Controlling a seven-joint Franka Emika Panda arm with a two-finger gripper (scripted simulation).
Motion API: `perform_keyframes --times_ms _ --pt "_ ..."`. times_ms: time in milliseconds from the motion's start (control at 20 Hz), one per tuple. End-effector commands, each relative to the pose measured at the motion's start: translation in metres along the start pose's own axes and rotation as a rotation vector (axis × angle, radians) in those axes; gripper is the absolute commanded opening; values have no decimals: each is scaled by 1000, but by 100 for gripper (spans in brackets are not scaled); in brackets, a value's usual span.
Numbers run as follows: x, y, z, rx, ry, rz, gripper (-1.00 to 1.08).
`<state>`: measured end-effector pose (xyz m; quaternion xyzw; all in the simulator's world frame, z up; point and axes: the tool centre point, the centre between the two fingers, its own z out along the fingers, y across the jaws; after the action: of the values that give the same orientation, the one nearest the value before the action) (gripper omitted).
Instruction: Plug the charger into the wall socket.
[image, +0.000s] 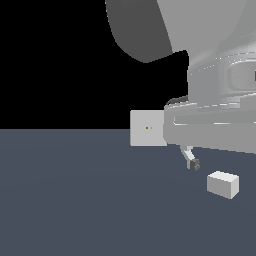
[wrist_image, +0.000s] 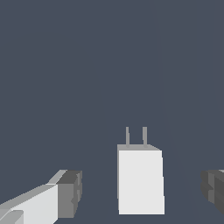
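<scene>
The charger is a small white box lying on the dark floor, with two thin prongs sticking out of one end. In the wrist view it shows between my two fingertips, and my gripper stands open and wide, touching nothing. In the exterior view the charger lies towards the exterior view's right, a little below one dark-tipped finger that hangs above the floor; the other finger is hidden by the arm. The wall socket, a white upright square plate with an orange dot, stands further back, partly covered by the arm.
The arm's grey body fills the upper part of the exterior view's right. The dark blue-grey floor stretches across the lower half.
</scene>
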<state>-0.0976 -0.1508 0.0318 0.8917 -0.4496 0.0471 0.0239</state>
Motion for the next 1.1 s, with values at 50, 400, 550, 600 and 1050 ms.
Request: perform_keyframes --times_ms 50,400,550,600,1050 --pt "-2 0 13 0 0 1 100" --pt "-2 0 20 0 0 1 -100" --pt "-2 0 20 0 0 1 -100" --pt "-2 0 20 0 0 1 -100" --pt "-1 -2 18 3 0 -15 -100"
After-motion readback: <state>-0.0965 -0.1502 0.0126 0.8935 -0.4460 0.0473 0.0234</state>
